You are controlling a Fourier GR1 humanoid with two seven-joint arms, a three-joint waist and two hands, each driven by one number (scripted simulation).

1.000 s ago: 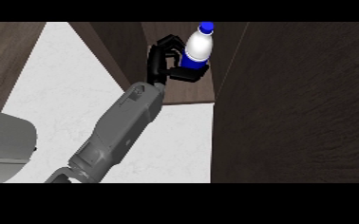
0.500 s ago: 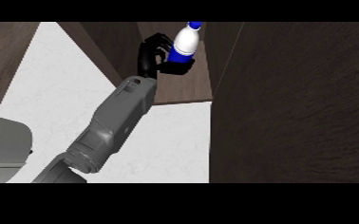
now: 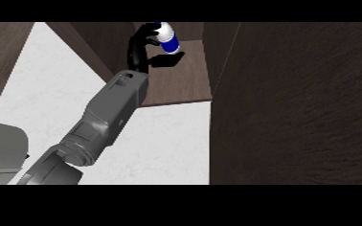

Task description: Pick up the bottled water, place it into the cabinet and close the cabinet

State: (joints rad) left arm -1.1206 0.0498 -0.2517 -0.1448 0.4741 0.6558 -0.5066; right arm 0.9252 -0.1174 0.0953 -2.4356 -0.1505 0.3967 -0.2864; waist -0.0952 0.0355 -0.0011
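The bottled water (image 3: 167, 38), white with a blue label, is at the top of the head view, its cap cut off by the view's edge. My left hand (image 3: 142, 52) is opening on it, fingers curled round its left side and thumb below it. Hand and bottle are over the brown shelf (image 3: 185, 82) inside the open cabinet; I cannot tell whether the bottle touches the shelf. My grey left forearm (image 3: 107, 110) runs up from the lower left. My right hand does not show.
The dark wooden cabinet door (image 3: 290, 105) stands open and fills the right side. The white counter top (image 3: 166, 143) lies below the shelf. A cabinet side wall (image 3: 99, 45) is left of the hand. A grey arm part (image 3: 10, 151) sits at the left edge.
My left hand has carried the bottle farther up and left in the view, deeper over the cabinet shelf. The forearm followed it.
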